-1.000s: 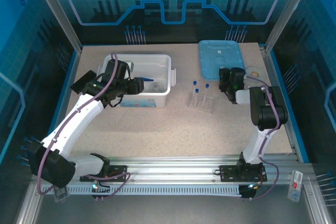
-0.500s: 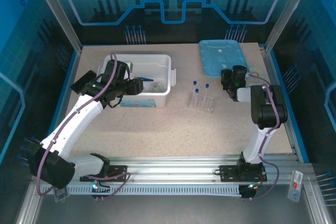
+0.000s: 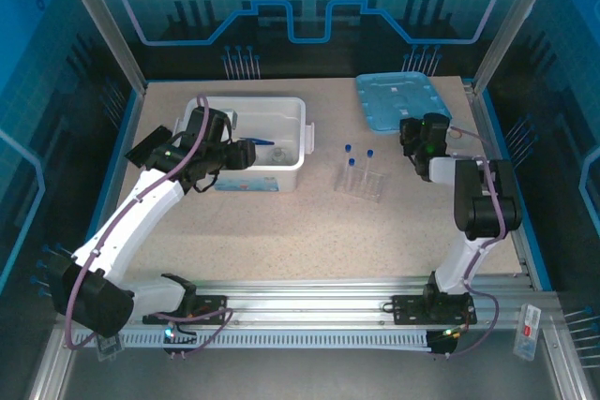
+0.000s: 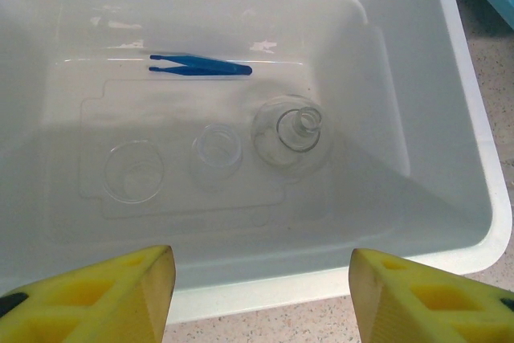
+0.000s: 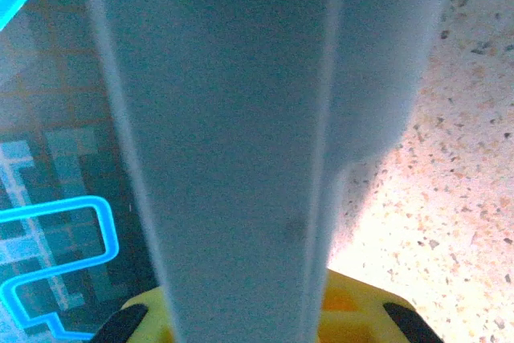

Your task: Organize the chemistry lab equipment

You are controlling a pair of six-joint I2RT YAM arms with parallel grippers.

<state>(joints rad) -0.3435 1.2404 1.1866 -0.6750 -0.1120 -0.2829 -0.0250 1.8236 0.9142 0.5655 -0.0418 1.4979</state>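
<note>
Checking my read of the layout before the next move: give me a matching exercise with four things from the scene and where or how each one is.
1. tweezers
2. tube rack
3. blue lid
4. left gripper

A. open, above the white bin's near rim
B. at the far right of the table
C. standing just right of the bin
D. lying inside the bin, by its far wall

Pairs: 1-D; 2-C; 3-B; 4-A

Tube rack (image 3: 361, 183) right of bin (image 3: 253, 100) (tweezers (image 4: 201, 65) inside).
</note>
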